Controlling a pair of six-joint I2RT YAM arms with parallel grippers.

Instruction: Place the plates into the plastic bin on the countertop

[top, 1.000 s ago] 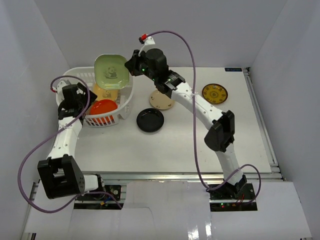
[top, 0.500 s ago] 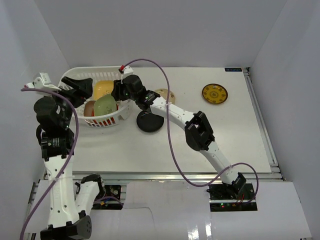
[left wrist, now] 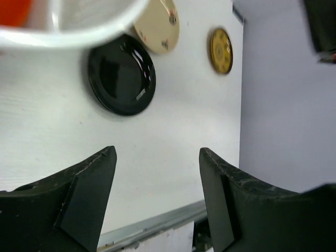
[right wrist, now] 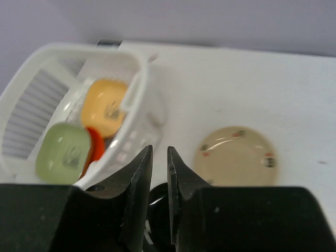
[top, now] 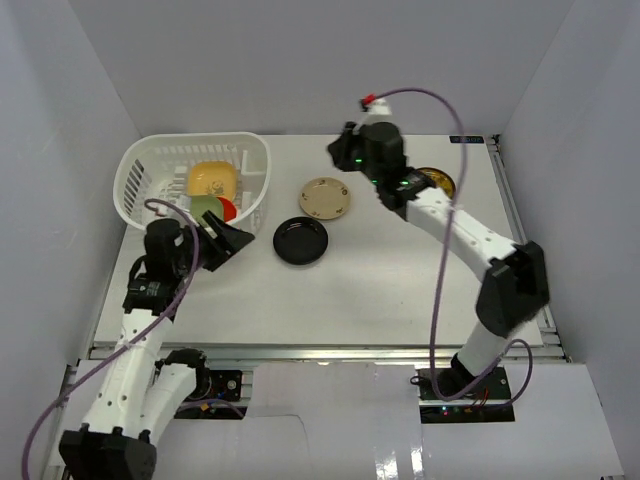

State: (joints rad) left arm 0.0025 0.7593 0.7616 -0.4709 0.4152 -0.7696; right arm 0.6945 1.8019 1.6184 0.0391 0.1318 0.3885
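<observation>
The white plastic bin (top: 140, 170) stands at the far left of the countertop (top: 380, 280). In it lie a yellow plate (top: 213, 180), a light green plate (top: 205, 208) and an orange-red plate (top: 230, 210). A black plate (top: 300, 240), a cream round plate (top: 325, 198) and a patterned plate (top: 440, 183) lie on the countertop. My left gripper (top: 228, 243) is open and empty, just in front of the bin, left of the black plate (left wrist: 122, 74). My right gripper (top: 342, 152) hovers above and behind the cream plate (right wrist: 236, 157), its jaws nearly together with nothing between them.
A metal rail (top: 520, 240) runs along the countertop's right edge, and another shows along the near edge (left wrist: 157, 223). White walls close in the left, the back and the right. My right arm (top: 460, 230) crosses above the patterned plate and hides part of it.
My right gripper has let go of the light green plate in the bin and pulled back to the right. My left arm has swung from the bin's left side down to its front.
</observation>
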